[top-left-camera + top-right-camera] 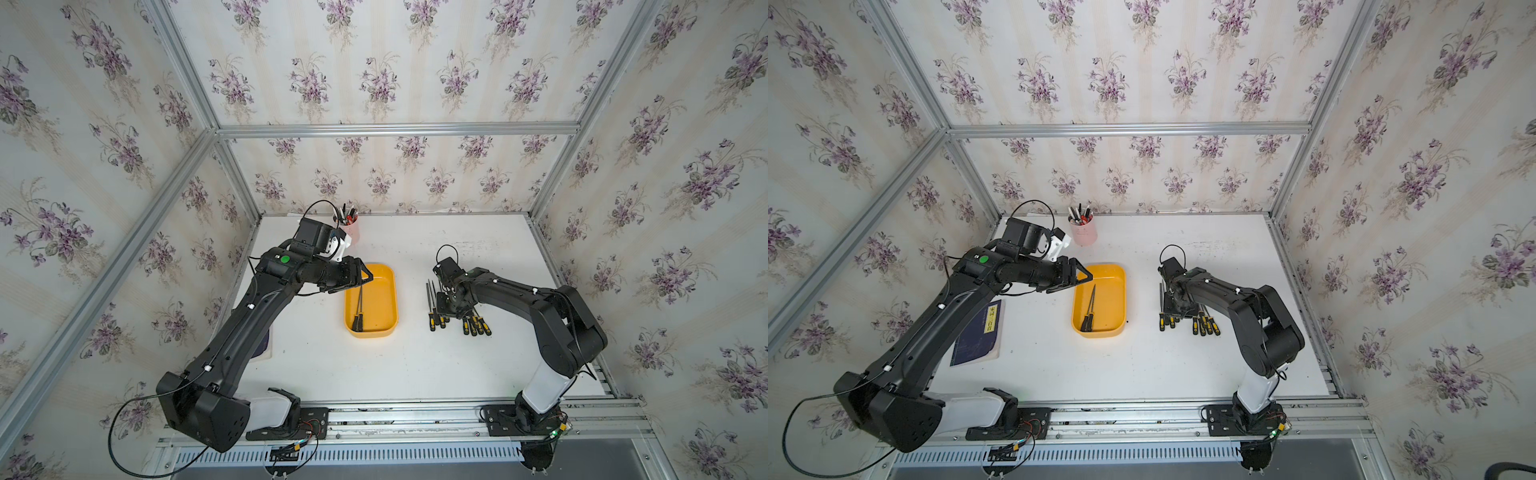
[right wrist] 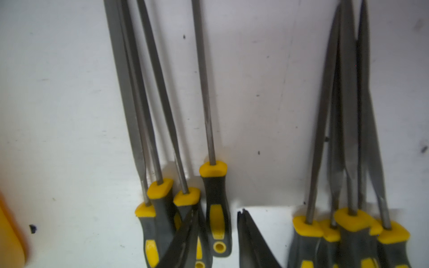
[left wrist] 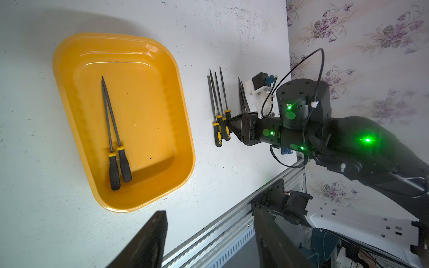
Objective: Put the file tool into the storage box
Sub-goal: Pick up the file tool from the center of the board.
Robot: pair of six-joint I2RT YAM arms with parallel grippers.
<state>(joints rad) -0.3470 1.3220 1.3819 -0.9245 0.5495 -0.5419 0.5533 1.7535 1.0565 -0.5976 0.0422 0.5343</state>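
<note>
While two files (image 3: 113, 130) are lying side by side in the yellow storage box (image 1: 380, 299), the right gripper (image 2: 218, 210) is sitting low over the loose files (image 1: 476, 324) lined up on the white table (image 1: 415, 365), well apart from the box. Its jaws are straddling the black-and-yellow handle of one file (image 2: 214, 197). Whether they are truly pinching it cannot be told, as a sliver of table is showing beside one finger. The left gripper (image 3: 211, 241) is hovering at the box's edge, spread and empty. The pick-up step appears to be in hand. The next move is likely calling for a firm clamp on the handle and a clean lift clear of the neighbouring handle just beside it, then a carry across to the box.
</note>
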